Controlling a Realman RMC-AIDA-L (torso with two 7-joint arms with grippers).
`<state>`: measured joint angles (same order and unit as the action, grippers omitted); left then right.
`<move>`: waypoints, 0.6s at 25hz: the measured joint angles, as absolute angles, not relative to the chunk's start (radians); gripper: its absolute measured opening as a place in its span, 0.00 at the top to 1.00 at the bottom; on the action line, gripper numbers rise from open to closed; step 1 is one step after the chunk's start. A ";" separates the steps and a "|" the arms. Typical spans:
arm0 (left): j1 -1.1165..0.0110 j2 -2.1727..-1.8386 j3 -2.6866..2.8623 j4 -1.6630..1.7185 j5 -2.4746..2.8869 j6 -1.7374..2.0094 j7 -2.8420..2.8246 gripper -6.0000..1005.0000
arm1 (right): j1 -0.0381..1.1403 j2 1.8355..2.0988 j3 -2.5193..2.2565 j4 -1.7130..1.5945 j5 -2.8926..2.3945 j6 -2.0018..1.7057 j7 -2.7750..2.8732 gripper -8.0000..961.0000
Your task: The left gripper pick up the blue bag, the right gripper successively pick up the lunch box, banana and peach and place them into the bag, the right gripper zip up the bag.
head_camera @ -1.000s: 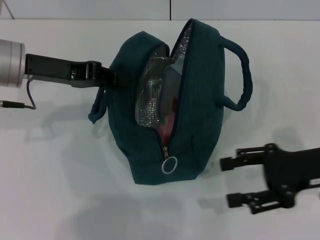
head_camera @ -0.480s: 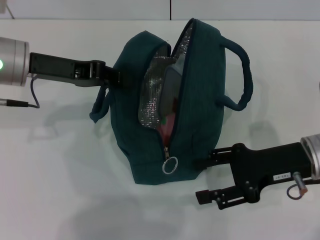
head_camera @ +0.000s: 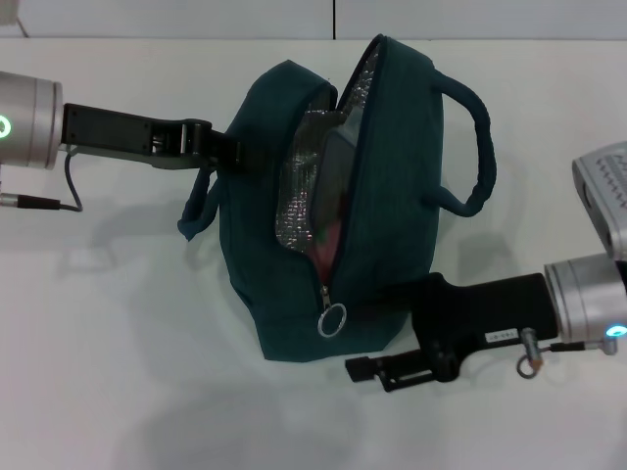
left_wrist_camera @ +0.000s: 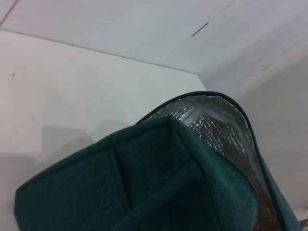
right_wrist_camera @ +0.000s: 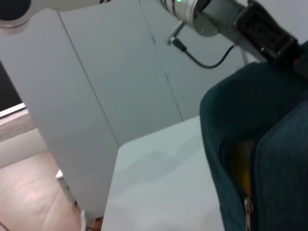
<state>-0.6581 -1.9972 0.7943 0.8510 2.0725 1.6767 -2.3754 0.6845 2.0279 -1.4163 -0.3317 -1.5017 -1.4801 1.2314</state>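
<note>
The left gripper [head_camera: 232, 152] is clamped on the left side wall of the blue bag [head_camera: 387, 196], near its opening; the right gripper [head_camera: 377, 338] sits against the bag's near end beside the zip ring [head_camera: 333, 320], its fingers spread, one above the table [head_camera: 118, 372], the other against the fabric; the right wrist view alone shows yellow inside the gap; the bag's long axis runs away from the robot, mouth upward, half unzipped.
</note>
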 joint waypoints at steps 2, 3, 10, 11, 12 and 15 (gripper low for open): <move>-0.658 -1.997 0.793 0.851 2.072 1.677 -2.369 0.89 | 0.686 2.028 -1.469 -0.334 -1.438 -1.461 1.232 0.23; -0.658 -1.997 0.793 0.850 2.073 1.677 -2.368 0.89 | 0.687 2.028 -1.489 -0.336 -1.411 -1.453 1.232 0.23; -0.671 -2.006 0.798 0.850 2.075 1.678 -2.358 0.89 | 0.691 2.028 -1.643 -0.344 -1.243 -1.369 1.233 0.23; -0.672 -2.007 0.798 0.850 2.076 1.679 -2.357 0.89 | 0.694 2.028 -1.673 -0.349 -1.229 -1.357 1.234 0.23; -0.674 -2.007 0.798 0.850 2.076 1.680 -2.356 0.89 | 0.697 2.028 -1.692 -0.352 -1.221 -1.347 1.236 0.23; -0.675 -2.007 0.798 0.850 2.077 1.681 -2.355 0.89 | 0.695 2.028 -1.727 -0.362 -1.190 -1.289 1.245 0.23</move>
